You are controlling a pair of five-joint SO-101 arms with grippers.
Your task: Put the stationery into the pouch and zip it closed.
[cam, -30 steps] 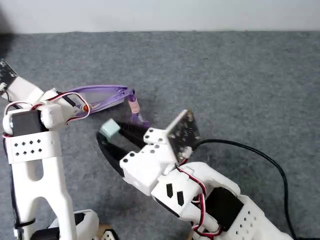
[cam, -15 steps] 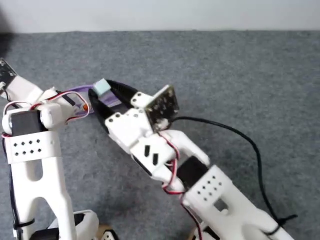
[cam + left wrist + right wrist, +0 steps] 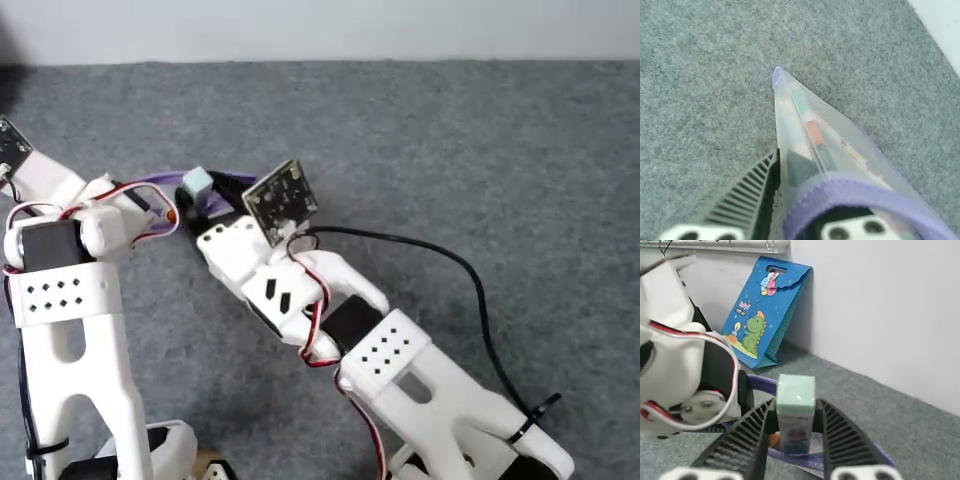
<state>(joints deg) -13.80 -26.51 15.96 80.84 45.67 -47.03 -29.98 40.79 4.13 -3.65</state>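
Right wrist view: my right gripper's ribbed fingers are opening around the lower half of an upright pale green eraser. The pouch's purple rim runs just behind and under it. A blue bag leans on the wall beyond.

Left wrist view: my left gripper is clamped on the pouch at its purple edge, one black finger pressed against the clear side. Through that side I make out orange and greenish pieces inside.

High view: the eraser sits in the upper left of the frame, over the pouch rim. The right arm stretches from the lower right corner up toward it. The left arm stands at the left edge, its wrist turned right to the pouch, above the grey table.
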